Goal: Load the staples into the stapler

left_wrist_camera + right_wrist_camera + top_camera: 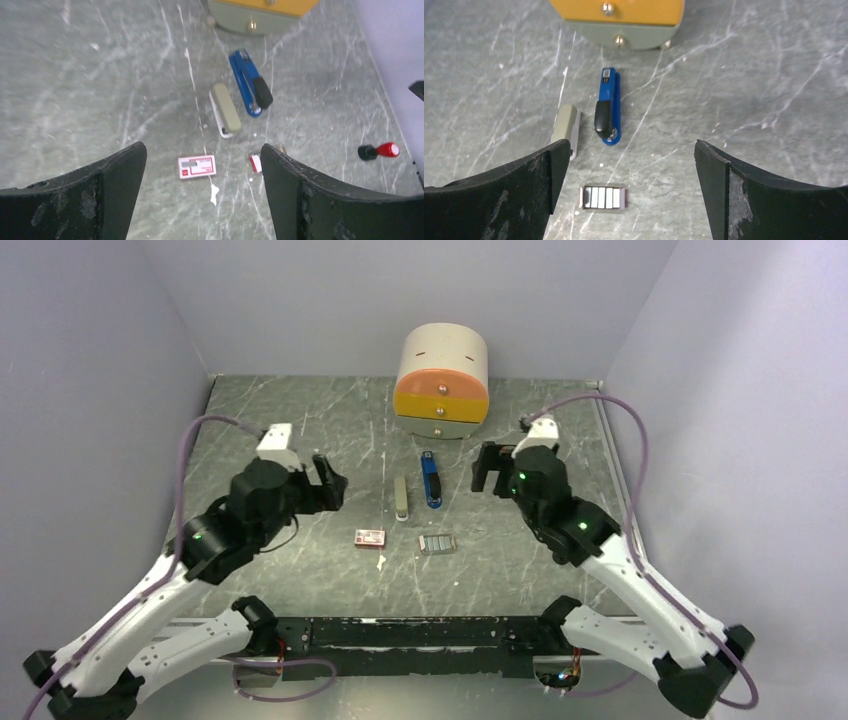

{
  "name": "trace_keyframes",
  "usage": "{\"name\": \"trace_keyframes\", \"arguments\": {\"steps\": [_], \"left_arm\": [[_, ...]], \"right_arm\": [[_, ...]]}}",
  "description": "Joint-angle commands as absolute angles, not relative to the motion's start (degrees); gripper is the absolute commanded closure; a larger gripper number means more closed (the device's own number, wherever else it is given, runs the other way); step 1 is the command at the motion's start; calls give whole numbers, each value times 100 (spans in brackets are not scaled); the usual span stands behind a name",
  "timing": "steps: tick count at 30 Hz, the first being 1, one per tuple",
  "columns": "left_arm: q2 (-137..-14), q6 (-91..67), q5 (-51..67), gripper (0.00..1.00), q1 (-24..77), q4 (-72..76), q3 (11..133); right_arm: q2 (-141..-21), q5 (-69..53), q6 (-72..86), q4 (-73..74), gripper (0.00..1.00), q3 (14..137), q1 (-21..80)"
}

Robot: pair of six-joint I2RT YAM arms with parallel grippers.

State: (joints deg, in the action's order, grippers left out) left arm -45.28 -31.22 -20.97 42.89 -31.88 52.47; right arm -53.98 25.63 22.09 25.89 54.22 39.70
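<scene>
The staples [437, 544] are a small ribbed silvery block in an open tray on the table, right of a red-and-white box [370, 537]. They also show in the right wrist view [602, 197], low between the fingers. A blue stapler with a black top [431, 480] [607, 107] [250, 82] and a grey-beige stapler [401, 500] [565, 125] [225, 109] lie side by side behind them. My left gripper [328, 483] [202, 150] is open and empty above the box [197, 166]. My right gripper [486, 468] [631, 145] is open and empty above the staples.
A round-topped drawer unit with an orange and a grey drawer [441, 380] stands at the back centre. A small red-and-black knob-shaped object [379, 151] lies on the table at the right in the left wrist view. Walls enclose the table on three sides.
</scene>
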Motion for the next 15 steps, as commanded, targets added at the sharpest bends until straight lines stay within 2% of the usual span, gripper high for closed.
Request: {"name": "trace_keyframes", "arguments": {"steps": [1, 8, 15], "left_arm": [[-4089, -2442, -2938, 11, 4276, -4174, 6019], [-3748, -1969, -3293, 8, 4276, -4933, 7248], [-3442, -1755, -3157, 6, 4276, -5277, 7855]], "right_arm": [[-4640, 3322, 1967, 3036, 0, 5694, 3959], [-3835, 3728, 1583, 3037, 0, 6339, 3960], [-3817, 3668, 1466, 3029, 0, 6668, 3955]]}}
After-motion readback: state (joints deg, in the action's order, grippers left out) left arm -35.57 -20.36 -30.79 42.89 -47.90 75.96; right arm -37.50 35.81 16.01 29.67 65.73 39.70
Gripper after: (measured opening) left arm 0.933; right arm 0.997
